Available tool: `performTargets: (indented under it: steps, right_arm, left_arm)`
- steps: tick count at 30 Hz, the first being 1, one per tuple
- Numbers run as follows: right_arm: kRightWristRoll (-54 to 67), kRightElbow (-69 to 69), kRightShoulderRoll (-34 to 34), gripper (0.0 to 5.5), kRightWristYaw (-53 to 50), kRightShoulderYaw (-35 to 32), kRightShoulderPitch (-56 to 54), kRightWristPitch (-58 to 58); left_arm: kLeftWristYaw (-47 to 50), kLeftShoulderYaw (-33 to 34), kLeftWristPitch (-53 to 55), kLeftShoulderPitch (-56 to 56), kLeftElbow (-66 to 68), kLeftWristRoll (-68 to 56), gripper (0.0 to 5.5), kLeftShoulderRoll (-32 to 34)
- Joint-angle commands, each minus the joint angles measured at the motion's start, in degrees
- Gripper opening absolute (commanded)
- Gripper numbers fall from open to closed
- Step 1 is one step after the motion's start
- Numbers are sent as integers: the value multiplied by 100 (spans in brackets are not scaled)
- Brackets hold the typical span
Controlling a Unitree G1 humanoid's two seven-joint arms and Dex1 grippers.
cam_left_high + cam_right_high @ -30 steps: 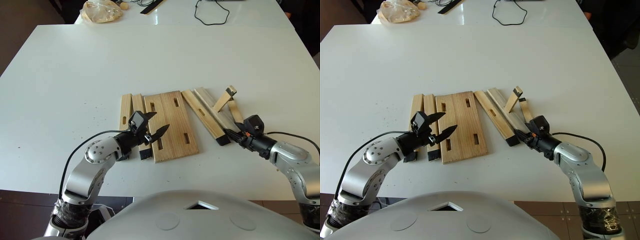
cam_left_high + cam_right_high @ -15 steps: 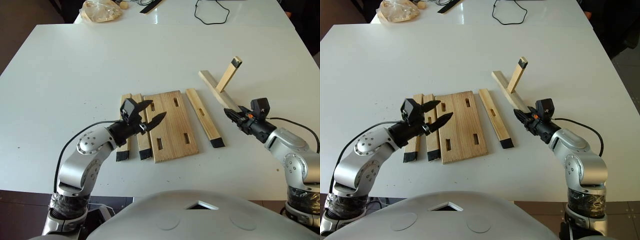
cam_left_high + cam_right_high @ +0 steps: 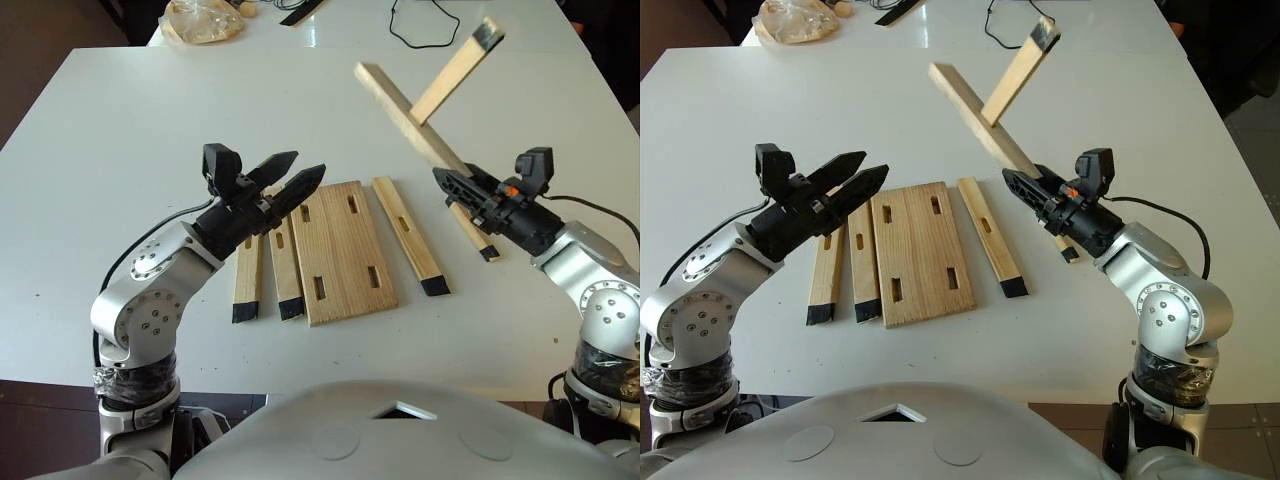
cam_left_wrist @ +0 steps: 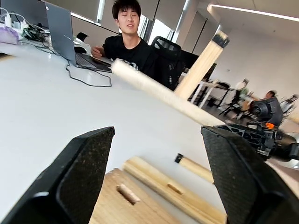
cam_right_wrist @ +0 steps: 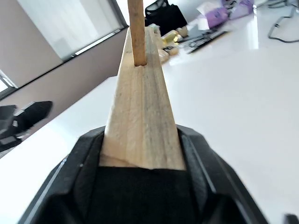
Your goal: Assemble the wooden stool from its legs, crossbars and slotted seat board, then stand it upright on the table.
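Stool leg [image 3: 405,115] with crossbar [image 3: 455,70], clamped in your right claw [image 3: 446,180], tilted above the counter [image 3: 150,120], your left claw [image 3: 306,166] gaped empty beside the seat board [image 3: 345,250].

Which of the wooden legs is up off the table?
The leg clamped in the right tool, held at a slant with a crossbar plugged into it. The other legs lie flat on the table beside the seat board.

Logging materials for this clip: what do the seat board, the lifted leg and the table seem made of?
The seat board: pale bare wood, visible grain, matte. The lifted leg: the same light wood, its grain plain in the right wrist view. The table: smooth white with a slight sheen, possibly laminate.
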Motion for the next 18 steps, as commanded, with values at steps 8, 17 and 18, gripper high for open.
performTargets:
  steps: [8,17,18]
  right_arm:
    - [3250,230,-1127,205,1152,-92,-1069,593]
    - [3284,376,-1409,205,1546,498,-1269,581]
    - [3164,381,-1440,205,1620,543,-1248,544]
  left_arm:
    - [-32,440,234,-1060,-22,-3358,422,633]
    - [-298,-25,167,-1300,-188,-3546,422,855]
    - [-329,-38,162,-1298,-188,-3566,422,880]
